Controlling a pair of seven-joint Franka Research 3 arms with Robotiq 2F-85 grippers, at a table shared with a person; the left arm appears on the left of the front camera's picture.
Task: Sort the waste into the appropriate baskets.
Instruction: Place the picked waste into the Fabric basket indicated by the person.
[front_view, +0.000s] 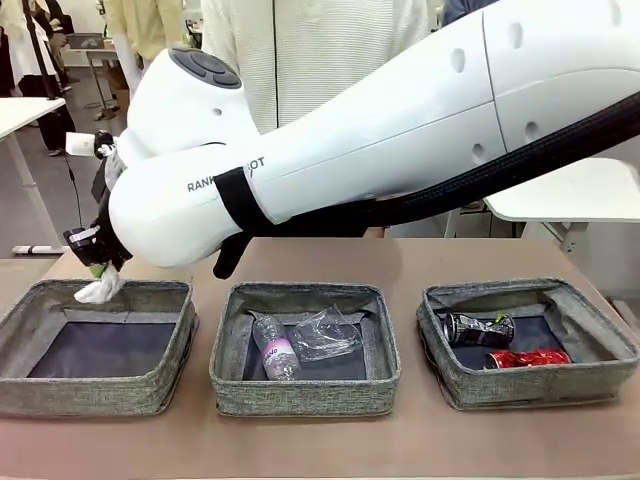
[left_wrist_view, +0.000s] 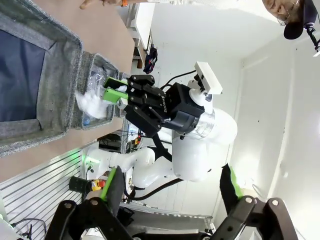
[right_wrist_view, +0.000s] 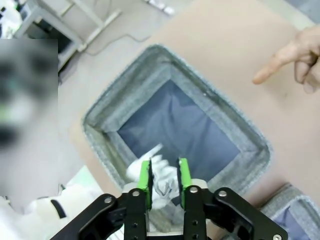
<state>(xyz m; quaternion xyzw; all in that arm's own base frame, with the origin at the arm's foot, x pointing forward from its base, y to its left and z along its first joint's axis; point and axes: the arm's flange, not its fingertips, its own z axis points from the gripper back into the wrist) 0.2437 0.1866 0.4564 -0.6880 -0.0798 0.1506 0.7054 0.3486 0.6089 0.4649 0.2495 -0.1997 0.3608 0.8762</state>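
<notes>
The right fingers (right_wrist_view: 164, 181) pinch the paper wad (right_wrist_view: 159, 176) above the left bin's (front_view: 160, 385) rim. The left fingers (left_wrist_view: 172, 192) are spread, well apart from the bins.

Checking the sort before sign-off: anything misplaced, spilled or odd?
Nothing spilled. Only oddity: the crumpled white paper wad sits between the right end effector pads over the rim of the empty left grey woven basket, not yet inside. Bottle and cup share one basket, both cans another.
</notes>
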